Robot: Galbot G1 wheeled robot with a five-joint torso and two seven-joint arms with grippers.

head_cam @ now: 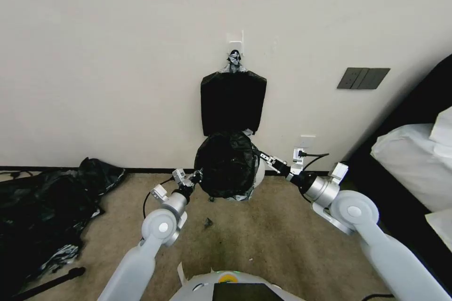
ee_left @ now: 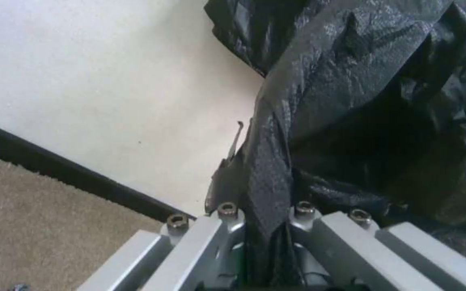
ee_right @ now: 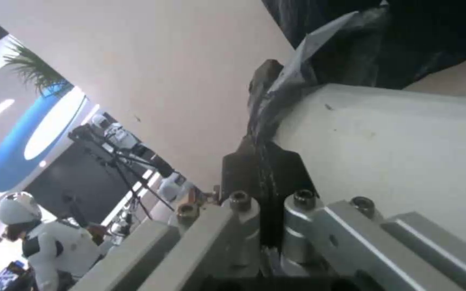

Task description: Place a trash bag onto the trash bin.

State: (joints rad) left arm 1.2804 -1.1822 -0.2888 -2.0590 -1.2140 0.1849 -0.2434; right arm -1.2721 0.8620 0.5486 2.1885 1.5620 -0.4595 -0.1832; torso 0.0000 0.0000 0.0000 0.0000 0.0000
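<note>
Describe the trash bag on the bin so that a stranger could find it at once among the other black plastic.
Start at the wall hook, where a flat black bundle hangs. Right below it, on the carpet, stands the bin. The bag is the rounded, wrinkly black film over it, stretched between the left pincer and the right pincer, unlike the loose heap lying far left.
</note>
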